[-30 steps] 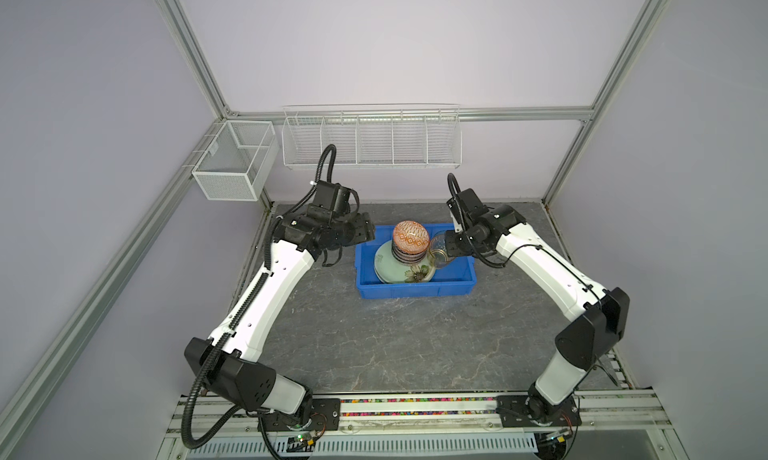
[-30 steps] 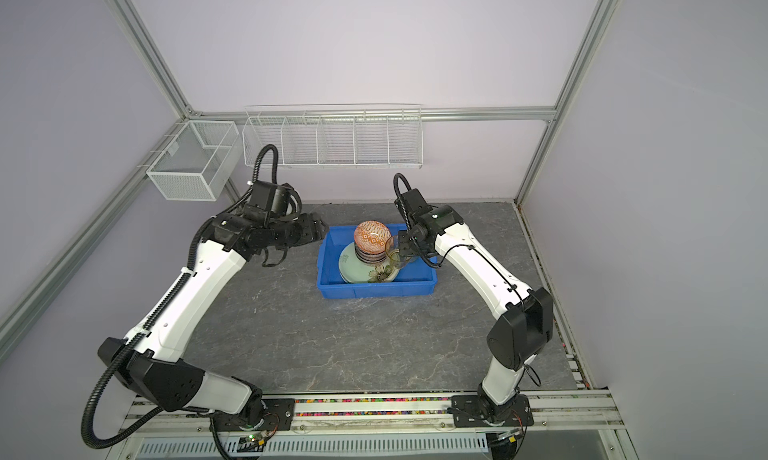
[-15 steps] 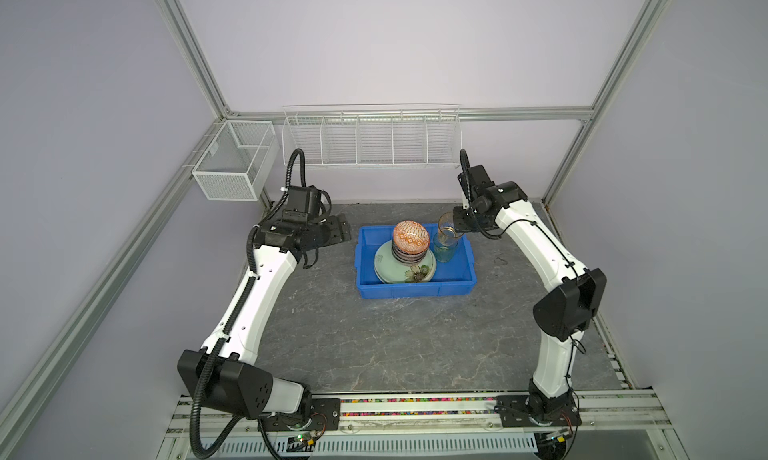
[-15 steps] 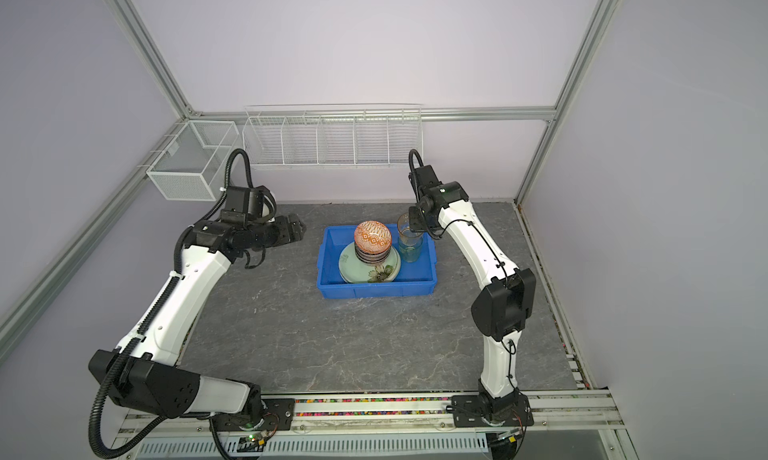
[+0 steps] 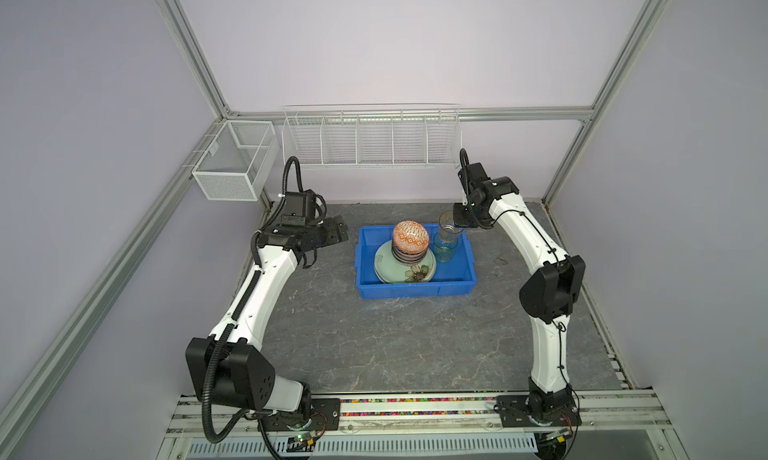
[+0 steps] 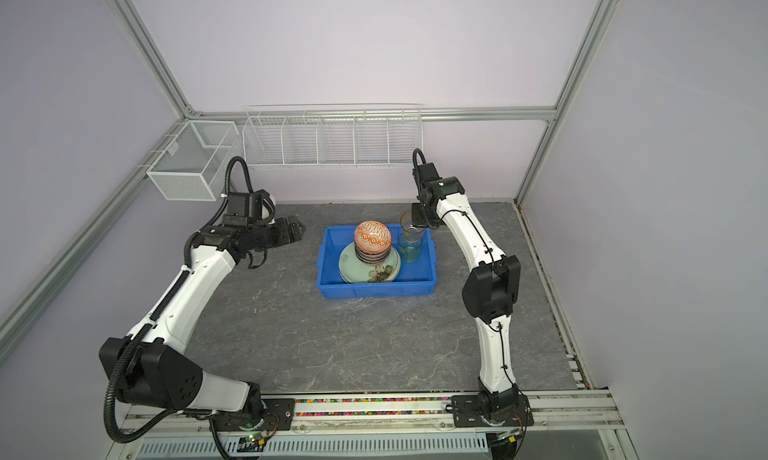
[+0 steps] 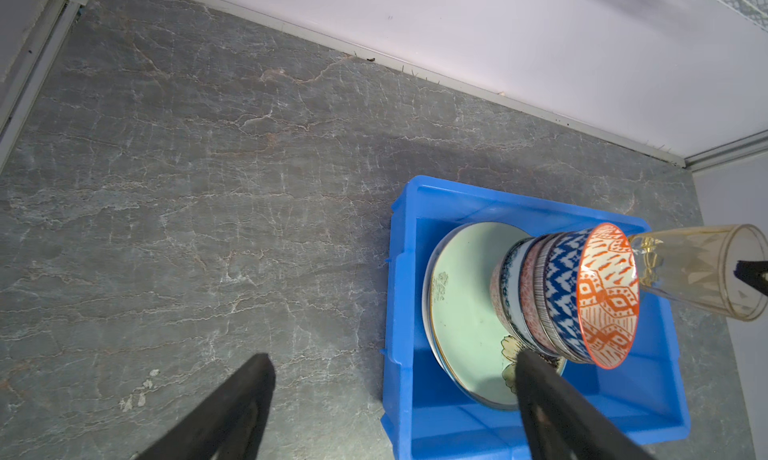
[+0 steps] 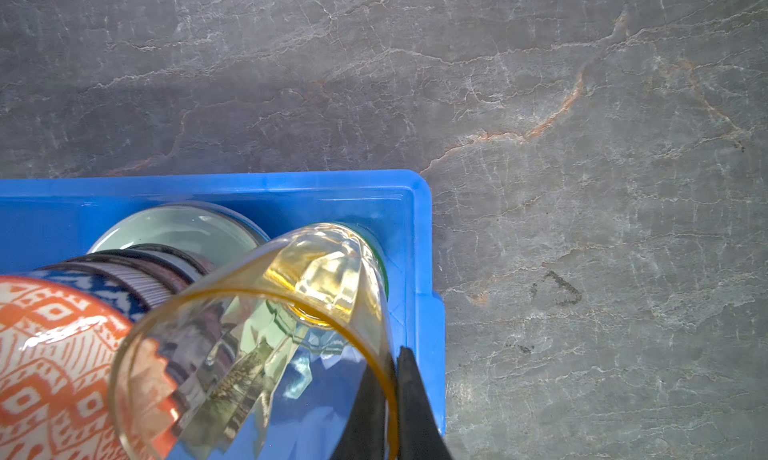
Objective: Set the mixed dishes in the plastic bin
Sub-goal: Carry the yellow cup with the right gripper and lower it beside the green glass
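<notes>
Inside the blue bin (image 5: 415, 289), the bowl stack (image 5: 410, 240) on a pale green plate (image 5: 388, 267) crowds the amber cup (image 5: 448, 223) from nine o'clock. The cup stands mouth up, its axis near vertical, base seemingly in the green cup (image 5: 445, 250). The right gripper (image 8: 390, 366) pinches its rim. The left gripper (image 5: 338, 233) gapes empty at the bin's nine o'clock.
</notes>
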You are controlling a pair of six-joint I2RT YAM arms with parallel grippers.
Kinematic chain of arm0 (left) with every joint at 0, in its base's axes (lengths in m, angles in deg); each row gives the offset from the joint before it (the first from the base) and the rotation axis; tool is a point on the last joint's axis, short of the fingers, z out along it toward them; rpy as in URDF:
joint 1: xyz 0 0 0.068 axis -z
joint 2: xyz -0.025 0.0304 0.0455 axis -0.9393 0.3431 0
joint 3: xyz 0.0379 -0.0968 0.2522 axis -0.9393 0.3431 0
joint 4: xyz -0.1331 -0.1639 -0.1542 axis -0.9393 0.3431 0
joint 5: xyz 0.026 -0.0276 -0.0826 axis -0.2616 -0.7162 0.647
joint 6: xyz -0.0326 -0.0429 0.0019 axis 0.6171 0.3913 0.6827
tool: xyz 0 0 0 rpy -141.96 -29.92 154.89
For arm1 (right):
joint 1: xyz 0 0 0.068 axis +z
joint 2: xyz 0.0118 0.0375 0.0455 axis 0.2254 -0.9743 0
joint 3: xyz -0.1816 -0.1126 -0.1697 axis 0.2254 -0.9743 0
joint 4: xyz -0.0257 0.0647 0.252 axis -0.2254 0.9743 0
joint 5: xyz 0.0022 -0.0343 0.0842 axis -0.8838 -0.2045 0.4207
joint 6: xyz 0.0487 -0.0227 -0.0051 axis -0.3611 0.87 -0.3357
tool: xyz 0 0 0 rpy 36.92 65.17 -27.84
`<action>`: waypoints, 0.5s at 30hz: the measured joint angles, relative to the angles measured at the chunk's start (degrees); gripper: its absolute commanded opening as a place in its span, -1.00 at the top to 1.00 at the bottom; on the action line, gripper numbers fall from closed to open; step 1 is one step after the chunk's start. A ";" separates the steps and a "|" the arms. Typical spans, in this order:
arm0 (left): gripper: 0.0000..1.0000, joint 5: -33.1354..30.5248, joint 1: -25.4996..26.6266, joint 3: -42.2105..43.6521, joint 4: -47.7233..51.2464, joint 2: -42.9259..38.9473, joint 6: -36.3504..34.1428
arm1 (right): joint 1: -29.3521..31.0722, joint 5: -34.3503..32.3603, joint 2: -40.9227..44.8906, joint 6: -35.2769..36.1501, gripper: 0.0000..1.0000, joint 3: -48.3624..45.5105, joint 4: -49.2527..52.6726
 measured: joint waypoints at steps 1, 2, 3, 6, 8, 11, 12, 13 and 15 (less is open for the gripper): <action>-0.81 0.39 -0.48 0.31 -0.50 0.00 0.11 | -0.09 0.22 -0.35 0.00 0.86 0.00 0.02; -0.81 0.74 -0.94 0.70 -1.01 0.00 0.26 | -0.22 0.44 -0.74 0.00 0.87 0.00 0.02; -0.81 1.05 -1.27 0.98 -1.25 0.00 0.39 | -0.24 0.68 -1.09 0.00 0.87 0.00 0.02; -0.81 1.81 -1.64 1.38 -1.60 0.00 0.72 | -0.26 1.25 -2.23 0.00 0.87 0.00 0.02; -0.81 2.14 -1.66 1.38 -1.75 0.00 0.79 | -0.26 1.49 -2.78 0.00 0.87 0.00 0.02; -0.81 2.45 -1.73 1.38 -1.99 0.00 1.14 | -0.26 1.70 -3.41 0.00 0.87 -0.07 -0.02; -0.81 2.56 -1.81 1.38 -2.08 0.00 1.16 | -0.26 1.75 -3.48 0.02 0.86 -0.17 -0.02; -0.81 2.56 -1.86 1.38 -2.12 0.00 1.16 | -0.26 1.84 -3.50 0.00 0.86 -0.37 -0.04; -0.81 2.54 -1.90 1.42 -2.14 0.00 1.18 | -0.26 1.90 -3.50 0.02 0.86 -0.81 -0.11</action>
